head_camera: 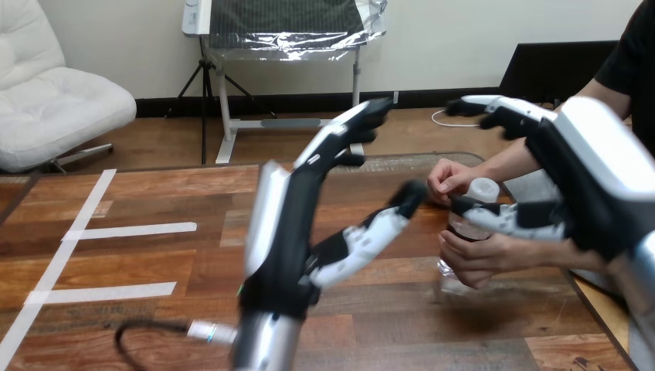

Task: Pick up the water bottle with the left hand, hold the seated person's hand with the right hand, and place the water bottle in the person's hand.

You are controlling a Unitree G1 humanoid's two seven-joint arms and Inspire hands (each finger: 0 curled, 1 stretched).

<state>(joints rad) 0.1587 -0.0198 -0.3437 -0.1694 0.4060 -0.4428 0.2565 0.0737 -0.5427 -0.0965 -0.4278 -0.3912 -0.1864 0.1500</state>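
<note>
The water bottle (469,232) is in the person's nearer hand (487,259), low over the table (154,309); the handing-over seems finished; the left hand (287,247) is open, apart from it; the right hand (556,154) is open, its thumb touching that hand; next, I think, both withdraw gently.

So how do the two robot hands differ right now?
The left robot hand points up; the right robot hand reaches sideways over the person's hands. The left touches nothing; the right's thumb lies across the bottle. Both are open.
</note>
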